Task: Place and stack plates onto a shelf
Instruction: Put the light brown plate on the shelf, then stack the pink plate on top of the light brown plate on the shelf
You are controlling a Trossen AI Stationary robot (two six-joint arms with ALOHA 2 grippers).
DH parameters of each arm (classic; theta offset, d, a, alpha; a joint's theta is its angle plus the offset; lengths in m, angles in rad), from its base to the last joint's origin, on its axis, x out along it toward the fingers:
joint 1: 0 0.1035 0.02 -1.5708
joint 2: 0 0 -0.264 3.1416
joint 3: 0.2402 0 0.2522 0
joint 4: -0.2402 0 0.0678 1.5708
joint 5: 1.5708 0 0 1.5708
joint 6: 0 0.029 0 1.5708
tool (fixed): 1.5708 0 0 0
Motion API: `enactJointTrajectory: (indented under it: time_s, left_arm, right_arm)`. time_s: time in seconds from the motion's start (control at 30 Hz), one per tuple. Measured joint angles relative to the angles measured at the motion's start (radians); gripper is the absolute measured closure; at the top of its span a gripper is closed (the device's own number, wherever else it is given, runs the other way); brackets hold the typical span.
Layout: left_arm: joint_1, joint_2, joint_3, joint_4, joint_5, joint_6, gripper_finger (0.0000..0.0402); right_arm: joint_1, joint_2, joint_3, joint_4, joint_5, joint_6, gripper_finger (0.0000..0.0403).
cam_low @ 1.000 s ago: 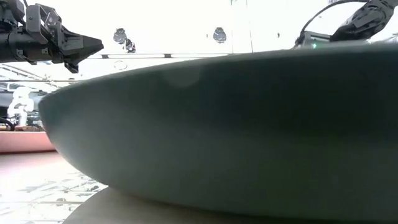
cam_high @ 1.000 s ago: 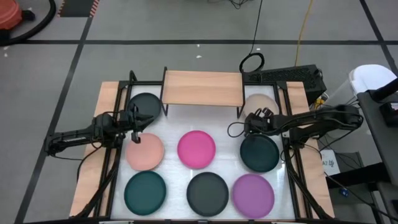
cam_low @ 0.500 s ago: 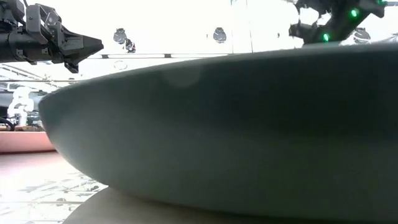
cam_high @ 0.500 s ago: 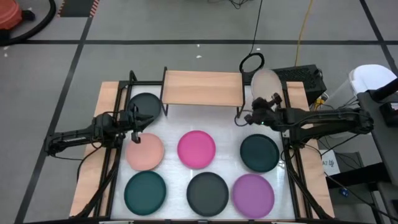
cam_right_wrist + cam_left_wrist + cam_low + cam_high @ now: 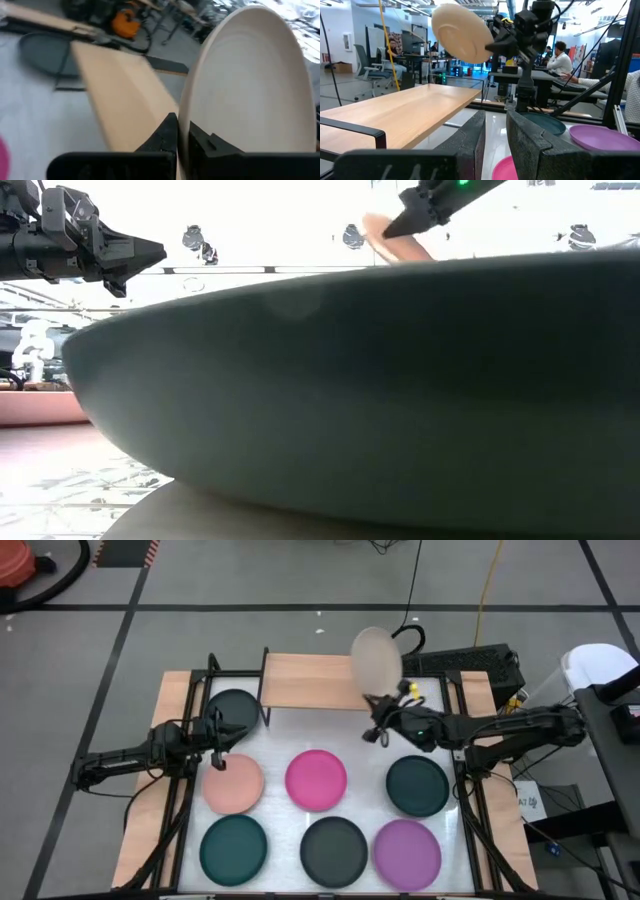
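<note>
Left gripper [image 5: 222, 761] waits over the far edge of the salmon pink plate [image 5: 233, 785], fingers slightly apart, holding nothing. Wooden shelf [image 5: 315, 682] is bare. Right gripper [image 5: 385, 710] is clamped on the rim of the beige plate [image 5: 376, 660], held on edge in the air above the shelf's right end. Step in hand, as I judge it: carrying the first plate over. Next: tip it flat, lower onto the shelf top, release.

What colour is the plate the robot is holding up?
Beige: the round matte plate in the right gripper shows best in the left wrist view.
</note>
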Motion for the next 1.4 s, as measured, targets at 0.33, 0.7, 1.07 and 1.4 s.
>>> enactJointTrajectory:
  time_s: [0.33, 0.7, 1.07, 1.4]
  left_arm:
    - [0.0, 0.0, 0.0, 0.0, 0.0, 0.0, 0.0319]
    - [0.0, 0.0, 0.0, 0.0, 0.0, 0.0, 0.0319]
    - [0.0, 0.0, 0.0, 0.0, 0.0, 0.0, 0.0319]
    - [0.0, 0.0, 0.0, 0.0, 0.0, 0.0, 0.0319]
  right_arm:
    - [-0.039, 0.192, 0.038, -0.12, -0.079, 0.064, 0.0402]
    - [-0.084, 0.211, 0.04, -0.134, -0.227, 0.103, 0.0399]
    - [-0.095, 0.212, 0.04, -0.131, -0.232, 0.115, 0.0345]
    - [-0.024, 0.098, 0.039, -0.048, -0.231, 0.02, 0.0329]
